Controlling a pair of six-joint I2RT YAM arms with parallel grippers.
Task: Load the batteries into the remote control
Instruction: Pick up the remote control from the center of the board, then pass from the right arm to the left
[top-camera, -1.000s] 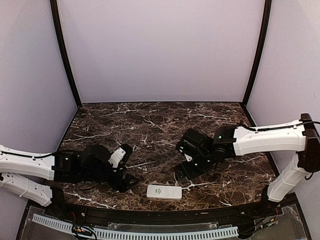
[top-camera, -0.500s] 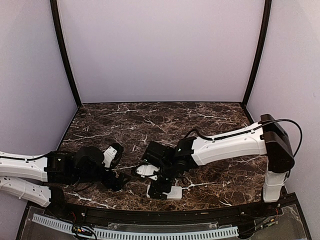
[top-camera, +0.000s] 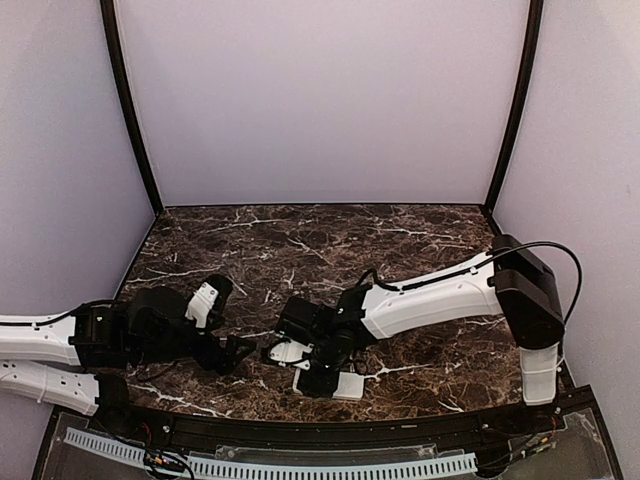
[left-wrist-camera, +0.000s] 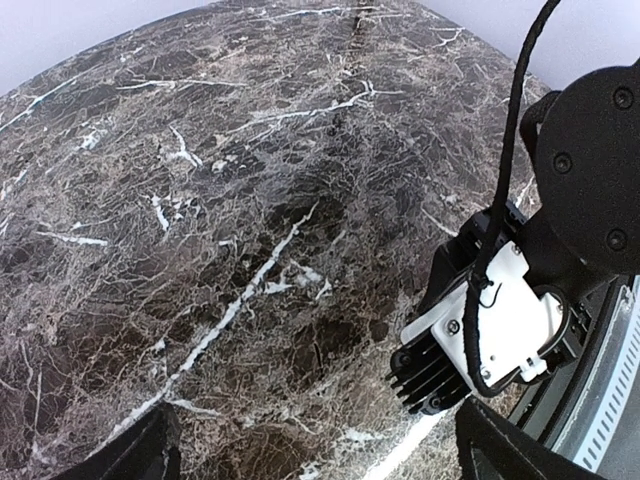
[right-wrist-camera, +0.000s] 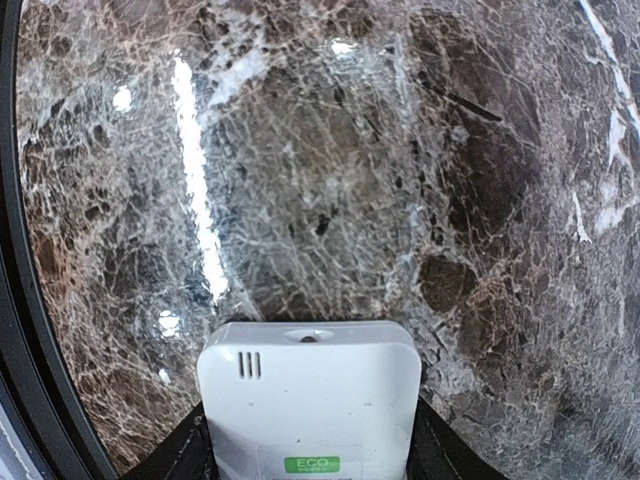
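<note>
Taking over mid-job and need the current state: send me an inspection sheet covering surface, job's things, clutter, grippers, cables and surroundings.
Surface: dark marble table, white-veined.
Job's things: remote control lies by the near edge; batteries nothing seen.
Clutter: nothing seen.
Grippers: left gripper open, empty; right gripper straddles the remote's end, contact unclear.
Cables: black cable runs along the right arm.
Surroundings: lilac walls, black corner posts.

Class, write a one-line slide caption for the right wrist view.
White remote control lying on dark marble table, flanked by the fingers of the right tool.
</note>
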